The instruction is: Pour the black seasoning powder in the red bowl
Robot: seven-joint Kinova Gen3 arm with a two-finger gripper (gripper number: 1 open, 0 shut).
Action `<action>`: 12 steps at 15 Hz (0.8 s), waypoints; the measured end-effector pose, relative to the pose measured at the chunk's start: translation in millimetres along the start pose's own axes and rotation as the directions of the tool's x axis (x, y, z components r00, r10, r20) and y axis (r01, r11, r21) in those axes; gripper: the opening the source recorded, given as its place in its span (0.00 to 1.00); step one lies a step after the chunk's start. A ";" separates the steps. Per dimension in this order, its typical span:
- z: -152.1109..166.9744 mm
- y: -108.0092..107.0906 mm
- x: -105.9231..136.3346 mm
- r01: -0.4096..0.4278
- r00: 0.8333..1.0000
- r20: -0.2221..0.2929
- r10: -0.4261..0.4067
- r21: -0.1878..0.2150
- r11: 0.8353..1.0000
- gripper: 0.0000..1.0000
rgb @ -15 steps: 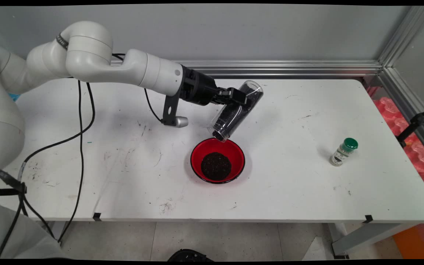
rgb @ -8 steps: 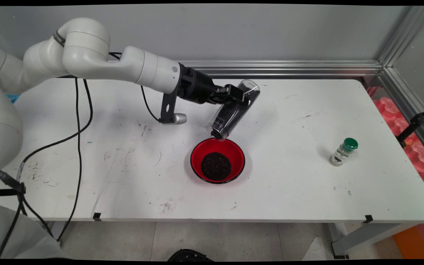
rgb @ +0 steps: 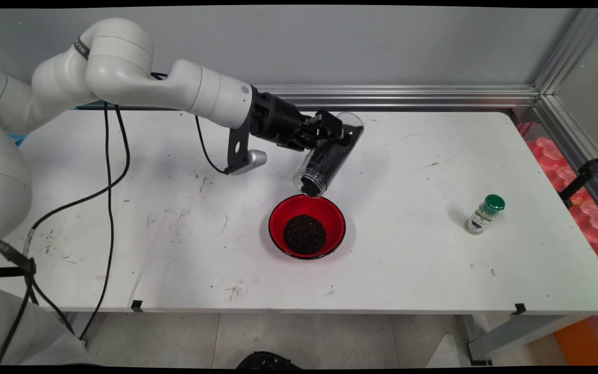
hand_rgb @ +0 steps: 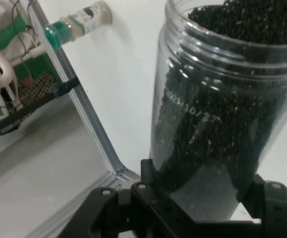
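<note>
**Above the red bowl: a tilted jar of dark grains in the gripper**

Over the middle of the table, the black gripper (rgb: pixel 336 136) is clamped on a clear plastic jar (rgb: pixel 327 156), one finger on each side of its body near the closed base. The jar is tilted, with its open threaded mouth pointing down and toward the near side. The mouth hangs just above the far rim of a red bowl (rgb: pixel 307 226) and does not seem to touch it. The jar is filled with small dark grains (hand_rgb: pixel 217 124), which reach up to the mouth. In the bowl lies a round heap of the same dark grains (rgb: pixel 304 234).

The white table (rgb: pixel 174 249) has many small scratches and dark marks, mostly on its left half and near the front edge. Behind it stands a grey wall (rgb: pixel 330 47), and an aluminium rail (rgb: pixel 392 96) runs along the far edge and turns down the right side. Beyond the right edge something red or pink (rgb: pixel 553 156) is visible, but I cannot tell what it is.

Well apart from the bowl, on the right part of the table, stands a small spice jar (rgb: pixel 484 214) with a green cap and a dark label; the label cannot be read. Nothing stands between it and the bowl. Black cables (rgb: pixel 109 171) hang from the arm over the left part of the table.

In the hand view, the wall of the jar carries a faint printed line that looks like a date, but I cannot read it with certainty.
</note>
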 end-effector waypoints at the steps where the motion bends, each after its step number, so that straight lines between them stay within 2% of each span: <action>1: -0.4 -0.2 -0.8 0.032 0.999 -0.004 -0.032 0.001 0.999 0.00; 5: -1.6 -1.3 -3.8 0.163 0.986 -0.021 -0.163 0.003 0.987 0.00; 12: -0.5 -4.8 -11.3 0.353 0.935 -0.039 -0.352 0.009 0.936 0.00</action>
